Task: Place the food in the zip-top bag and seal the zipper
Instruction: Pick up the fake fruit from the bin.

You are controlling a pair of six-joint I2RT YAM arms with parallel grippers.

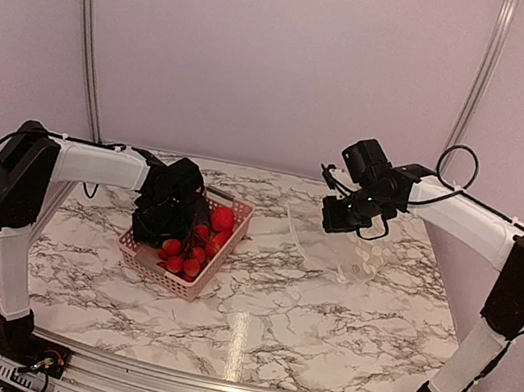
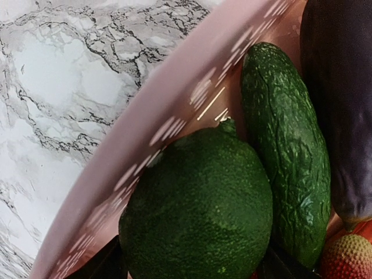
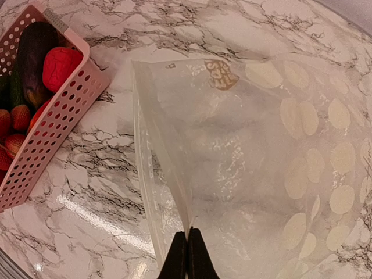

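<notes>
My right gripper, fingers pressed together, pinched an edge of the clear dotted plastic zip-top bag. My left gripper straddled a round green toy fruit in the pink lattice basket beside the bag (grip unclear). Best to lift that edge higher.

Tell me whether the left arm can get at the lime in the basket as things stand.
Probably yes: the left gripper straddles the lime inside the basket, and nothing lies on top of it.

At my right pincer, zip-top bag: clear glossy plastic w/ wrinkles. Under it, table: glossy, marble-look. To its left, basket: pink perforated plastic.
</notes>
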